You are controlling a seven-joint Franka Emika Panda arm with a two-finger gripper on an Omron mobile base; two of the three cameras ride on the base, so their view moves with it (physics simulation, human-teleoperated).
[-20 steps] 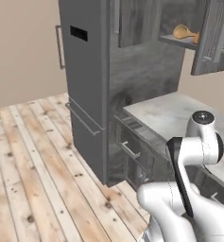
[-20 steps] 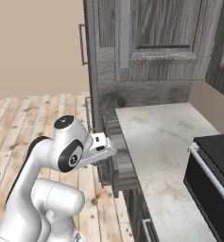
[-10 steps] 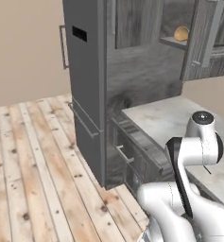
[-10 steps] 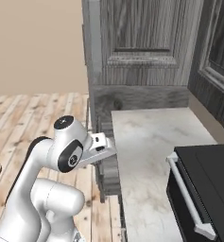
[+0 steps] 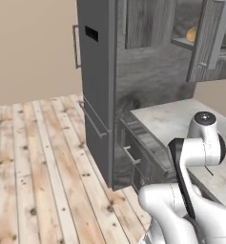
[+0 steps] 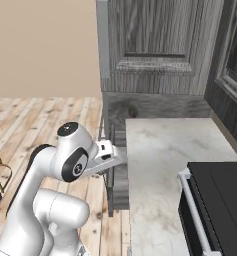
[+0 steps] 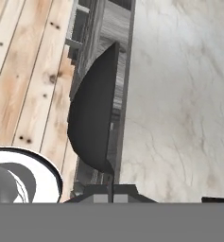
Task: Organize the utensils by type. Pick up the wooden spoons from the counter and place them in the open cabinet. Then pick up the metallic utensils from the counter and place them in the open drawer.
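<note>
The whole picture has slid sideways over the last second in both base views, so the base is driving along the table (image 5: pixel 174 119), not the things moving: the table's bare marbled top now lies wider ahead, and a black stove (image 6: pixel 217 200) is still in view at the table's near right corner. That suggests the robot is carrying a load to its place rather than reaching for a new one. Nearest, the claw (image 7: pixel 111 188) hangs just off the table's left edge, above the wooden floor (image 7: pixel 23 71), its 2 fingertips pressed together. A dark oval shape on a thin stem rises from between them; it looks like the bowl of the small metallic spoon (image 7: pixel 94 108) seen from close up and in shadow, so I judge the claw clamped on that spoon's handle, though its colour cannot confirm this. Beyond it, under the table's left edge, sits the drawer (image 5: pixel 133 145) with its short silver handle, pulled out a little and seemingly the target of this run. Farthest, above the table's back end, the cabinet (image 5: pixel 212 43) stands with its door swung open, and 1 orange-brown wooden spoon (image 5: pixel 192 34) rests on its shelf, so the wooden part of the job appears at least begun. No other utensil is plain to see on the table.
</note>
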